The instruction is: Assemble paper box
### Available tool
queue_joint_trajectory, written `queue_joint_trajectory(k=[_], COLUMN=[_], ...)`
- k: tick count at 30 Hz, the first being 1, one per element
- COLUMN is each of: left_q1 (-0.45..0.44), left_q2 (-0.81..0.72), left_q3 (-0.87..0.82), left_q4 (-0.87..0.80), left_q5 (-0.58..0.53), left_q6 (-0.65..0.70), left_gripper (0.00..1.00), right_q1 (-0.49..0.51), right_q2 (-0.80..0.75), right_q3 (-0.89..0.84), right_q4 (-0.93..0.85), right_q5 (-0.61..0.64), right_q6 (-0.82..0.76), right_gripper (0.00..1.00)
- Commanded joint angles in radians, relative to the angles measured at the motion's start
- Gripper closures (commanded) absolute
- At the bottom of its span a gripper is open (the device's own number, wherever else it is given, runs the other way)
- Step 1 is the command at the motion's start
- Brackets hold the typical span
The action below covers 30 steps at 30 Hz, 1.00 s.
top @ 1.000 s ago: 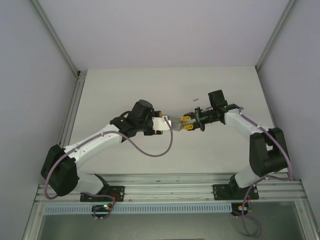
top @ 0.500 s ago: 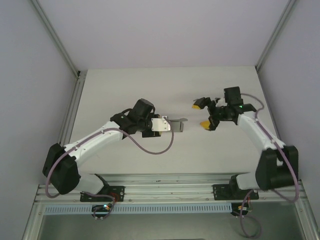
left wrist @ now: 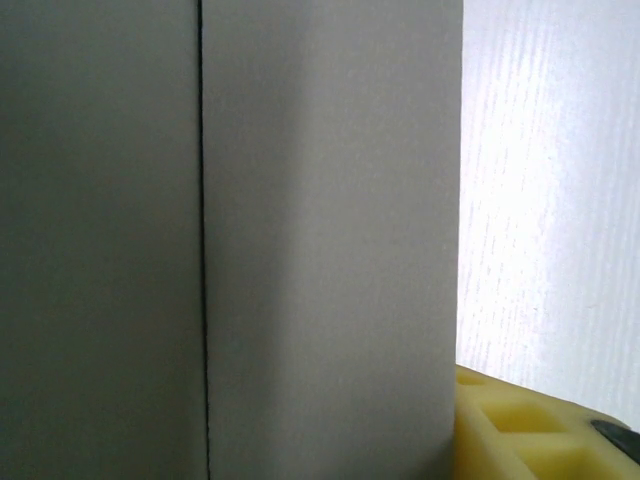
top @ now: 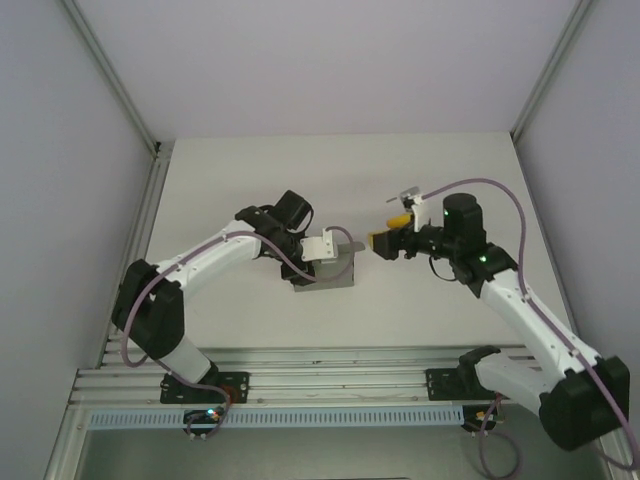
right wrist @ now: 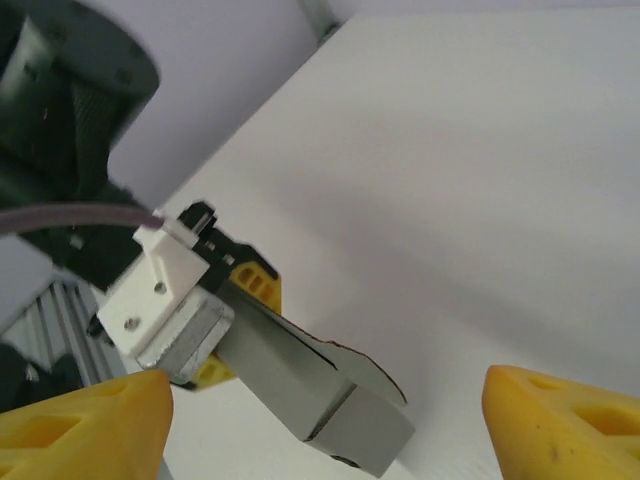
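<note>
The paper box [top: 332, 270] is a partly folded piece of plain grey card held just above the white table [top: 440, 170]. My left gripper [top: 318, 257] is shut on it, a yellow finger on each face of the card. In the left wrist view the paper box [left wrist: 300, 240] sits close against the lens, with one yellow finger [left wrist: 530, 432] at the lower right. My right gripper [top: 388, 232] stands open a short way to the right of the box, not touching it. In the right wrist view the paper box [right wrist: 330, 395] hangs in front of my right gripper [right wrist: 320, 405], with its rounded flap open.
Grey walls and metal frame posts [top: 110, 90] close in the table on three sides. An aluminium rail [top: 340, 385] carrying both arm bases runs along the near edge. The right arm's cable [top: 490, 190] loops above its wrist.
My right gripper let go of the box, opened and drew back to the right, then came back close to it. My left gripper has turned the box and brought it lower.
</note>
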Motion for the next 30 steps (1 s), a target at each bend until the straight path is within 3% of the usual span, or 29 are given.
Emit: queue_joint_trajectory(k=[1, 5, 8, 13, 23, 27, 30], left_q1=[0.004, 0.005, 0.011, 0.016, 0.023, 0.023, 0.023], left_q2=[0.003, -0.001, 0.004, 0.020, 0.021, 0.018, 0.020], left_q3=[0.020, 0.006, 0.004, 0.002, 0.002, -0.005, -0.010], left_q4=[-0.059, -0.041, -0.036, -0.034, -0.014, 0.014, 0.035], left_q5=[0.059, 0.067, 0.067, 0.071, 0.062, 0.051, 0.053], left_q6=[0.022, 0.040, 0.044, 0.049, 0.038, 0.021, 0.010], left_gripper=[0.50, 0.50, 0.50, 0.50, 0.50, 0.51, 0.51], right_q1=[0.034, 0.043, 0.051, 0.083, 0.116, 0.134, 0.155], right_q2=[0.079, 0.174, 0.245, 0.329, 0.409, 0.434, 0.434], right_q3=[0.073, 0.112, 0.142, 0.190, 0.227, 0.246, 0.245], right_q4=[-0.104, -0.115, -0.153, -0.241, -0.316, -0.357, -0.342], right_q5=[-0.065, -0.106, -0.105, -0.064, -0.007, 0.014, 0.072], right_q6=[-0.216, -0.302, -0.325, -0.387, -0.419, -0.422, -0.397], right_gripper=[0.26, 0.29, 0.37, 0.41, 0.72, 0.77, 0.89])
